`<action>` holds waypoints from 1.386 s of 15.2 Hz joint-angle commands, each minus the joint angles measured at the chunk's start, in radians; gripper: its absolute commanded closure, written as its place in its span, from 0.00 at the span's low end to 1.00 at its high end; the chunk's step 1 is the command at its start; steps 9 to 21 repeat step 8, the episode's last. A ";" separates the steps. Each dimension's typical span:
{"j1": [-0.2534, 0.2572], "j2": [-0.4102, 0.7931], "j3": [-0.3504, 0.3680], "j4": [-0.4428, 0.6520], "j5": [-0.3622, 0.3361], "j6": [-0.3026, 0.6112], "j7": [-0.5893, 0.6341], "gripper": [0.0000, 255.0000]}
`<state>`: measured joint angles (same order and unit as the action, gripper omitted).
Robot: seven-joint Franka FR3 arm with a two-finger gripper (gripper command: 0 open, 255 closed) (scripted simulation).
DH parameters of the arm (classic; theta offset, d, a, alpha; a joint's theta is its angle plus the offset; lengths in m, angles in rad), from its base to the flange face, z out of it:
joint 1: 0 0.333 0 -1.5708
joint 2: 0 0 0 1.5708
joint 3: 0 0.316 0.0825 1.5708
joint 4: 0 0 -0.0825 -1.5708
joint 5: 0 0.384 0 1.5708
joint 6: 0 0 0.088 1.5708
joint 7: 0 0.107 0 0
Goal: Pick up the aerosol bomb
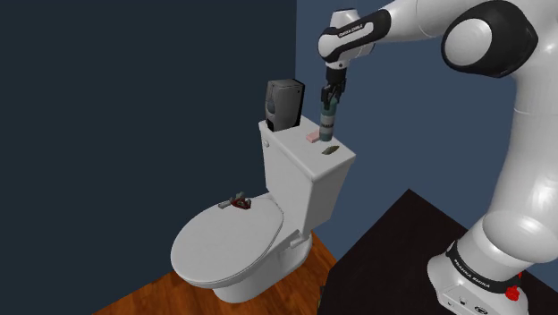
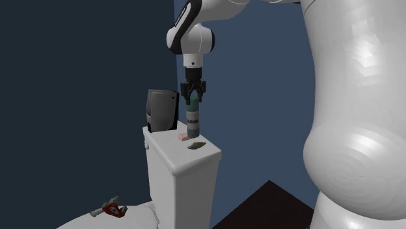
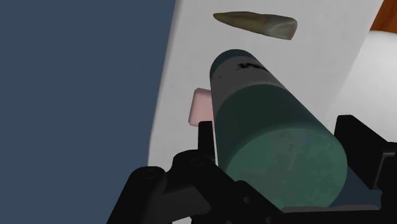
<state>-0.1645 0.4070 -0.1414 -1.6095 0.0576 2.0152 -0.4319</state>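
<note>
**Upright aerosol can (image 2: 192,122) hanging in the gripper (image 2: 193,96) over the tank lid (image 2: 166,147)**

The dark green aerosol can is standing upright at the white toilet's tank lid, contact unclear; the black gripper is clasping its top from above; a pink block (image 2: 183,138) is lying just beside its base; an olive piece (image 2: 196,146) is resting near, on the same lid.

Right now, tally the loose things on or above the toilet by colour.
Dark green: 1, the aerosol can, clasped in the claw
Pink: 1, small block on the tank lid
Olive: 1, flat piece on the tank lid
Black: 1, box on the tank lid
Red and grey: 1, small item on the seat lid
Total: 5
</note>
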 commanded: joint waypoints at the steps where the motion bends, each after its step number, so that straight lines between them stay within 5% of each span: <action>1: 0.000 -0.009 -0.001 0.016 -0.001 -0.024 0.001 1.00; 21: 0.000 -0.025 -0.002 0.061 -0.005 -0.086 0.003 1.00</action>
